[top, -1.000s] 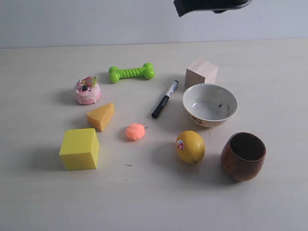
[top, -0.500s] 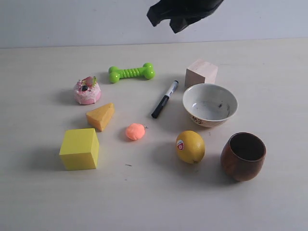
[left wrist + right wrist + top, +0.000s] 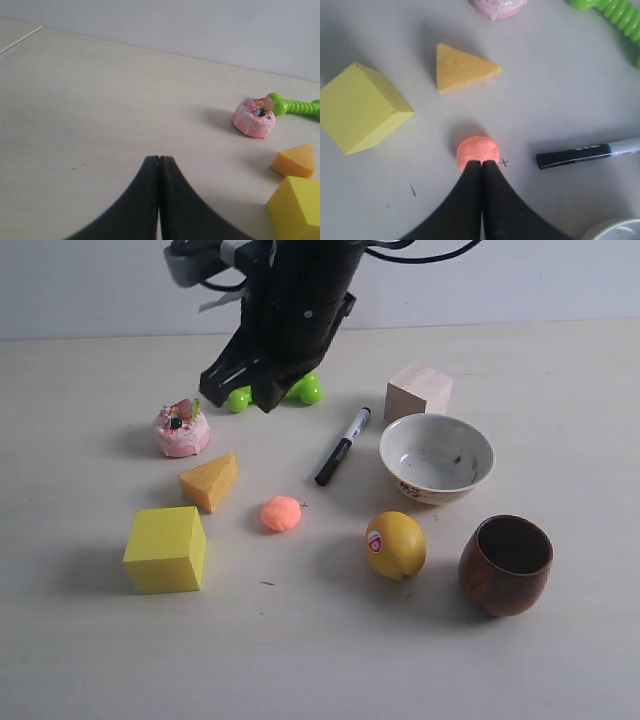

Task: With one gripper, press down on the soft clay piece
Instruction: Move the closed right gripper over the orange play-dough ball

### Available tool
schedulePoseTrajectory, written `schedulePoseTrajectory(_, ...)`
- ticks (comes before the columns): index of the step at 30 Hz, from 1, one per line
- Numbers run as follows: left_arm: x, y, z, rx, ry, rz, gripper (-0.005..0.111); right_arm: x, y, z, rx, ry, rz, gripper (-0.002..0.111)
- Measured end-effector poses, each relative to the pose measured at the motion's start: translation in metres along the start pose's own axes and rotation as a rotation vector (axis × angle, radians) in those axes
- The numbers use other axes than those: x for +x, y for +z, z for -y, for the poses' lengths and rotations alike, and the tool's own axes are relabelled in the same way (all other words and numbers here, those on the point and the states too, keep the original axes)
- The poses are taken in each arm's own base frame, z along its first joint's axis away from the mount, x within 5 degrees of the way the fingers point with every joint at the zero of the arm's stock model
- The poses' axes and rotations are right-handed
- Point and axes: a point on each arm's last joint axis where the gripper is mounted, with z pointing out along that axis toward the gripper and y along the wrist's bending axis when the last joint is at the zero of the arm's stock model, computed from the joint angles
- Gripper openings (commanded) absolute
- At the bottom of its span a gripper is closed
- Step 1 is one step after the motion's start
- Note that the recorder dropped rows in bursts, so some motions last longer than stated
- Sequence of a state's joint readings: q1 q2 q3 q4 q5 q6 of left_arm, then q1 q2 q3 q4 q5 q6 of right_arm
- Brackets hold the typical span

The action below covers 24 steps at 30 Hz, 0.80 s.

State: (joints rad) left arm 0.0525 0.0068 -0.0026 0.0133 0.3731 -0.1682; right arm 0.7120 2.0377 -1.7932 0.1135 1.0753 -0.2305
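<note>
Swung down into view since half a second ago: right gripper, jaws closed on nothing, hanging above and beyond wedge. Clay untouched on counter, just beside wedge. Descent onto it likely next.

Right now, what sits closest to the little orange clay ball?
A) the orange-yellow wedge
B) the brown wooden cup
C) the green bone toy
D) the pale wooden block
A: the wedge lies just beside the clay ball, and the other choices sit farther off.
</note>
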Motion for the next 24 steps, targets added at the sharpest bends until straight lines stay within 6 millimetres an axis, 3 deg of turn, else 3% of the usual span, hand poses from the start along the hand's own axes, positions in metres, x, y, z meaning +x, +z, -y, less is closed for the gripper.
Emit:
schedulePoseTrajectory(5, 0.0, 0.0, 0.0, 0.0, 0.0, 0.0, 0.0, -0.006, 0.035, 0.0, 0.023, -0.005, -0.122, 0.0)
schedulePoseTrajectory(10, 0.0, 0.0, 0.0, 0.0, 0.0, 0.0, 0.0, -0.007, 0.052, 0.002, 0.019, 0.002, -0.161, 0.0)
schedulePoseTrajectory(24, 0.0, 0.0, 0.0, 0.0, 0.0, 0.0, 0.0, -0.012, 0.058, 0.003, 0.028, 0.006, -0.107, 0.0)
